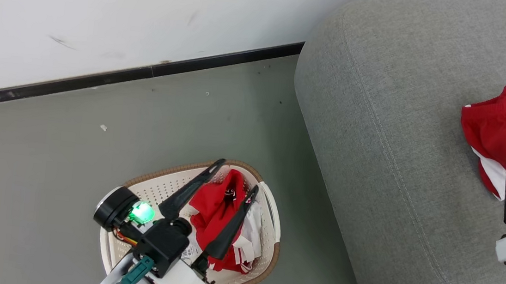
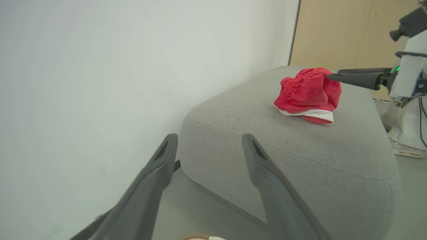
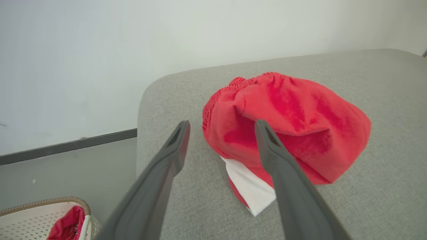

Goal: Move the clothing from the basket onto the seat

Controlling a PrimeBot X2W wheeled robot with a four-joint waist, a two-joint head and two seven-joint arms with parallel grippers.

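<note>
Closest to the head camera hangs the left pincer, fingers spread wide and gripping nothing. The clothing I have yet to move sits straight beneath it, in the basket on the floor. That red heap with its white-striped folds shows between the two fingers, its longer run lying roughly along them. I judge that the pincer must tilt down first to straddle it across its narrow width.

Outward from there, the seat rises to the right of the basket, near but apart from it. One red garment lies crumpled on the seat. The right pincer stands parted at it, one finger across its front; I cannot confirm contact. For the basket's load the left arm is plainly the nearer.
</note>
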